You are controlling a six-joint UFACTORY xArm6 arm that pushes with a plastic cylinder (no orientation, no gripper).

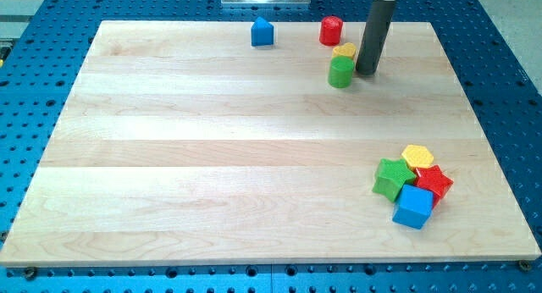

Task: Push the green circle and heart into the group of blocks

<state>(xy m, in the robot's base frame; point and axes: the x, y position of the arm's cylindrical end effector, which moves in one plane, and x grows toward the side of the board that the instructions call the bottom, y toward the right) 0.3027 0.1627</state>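
A green circle block [341, 72] stands near the view's top, right of centre. A yellow heart-shaped block [345, 51] touches it just above. My tip [367, 71] rests on the board right beside the green circle, on its right side. A group of blocks lies at the view's lower right: a green star [393, 178], a yellow hexagon [417, 156], a red star [434, 182] and a blue cube [414, 207]. They touch one another.
A red cylinder [331, 30] stands near the board's top edge, above the yellow heart. A blue pentagon-like block [262, 31] sits further left along the top edge. The wooden board [212, 149] lies on a blue perforated table [34, 64].
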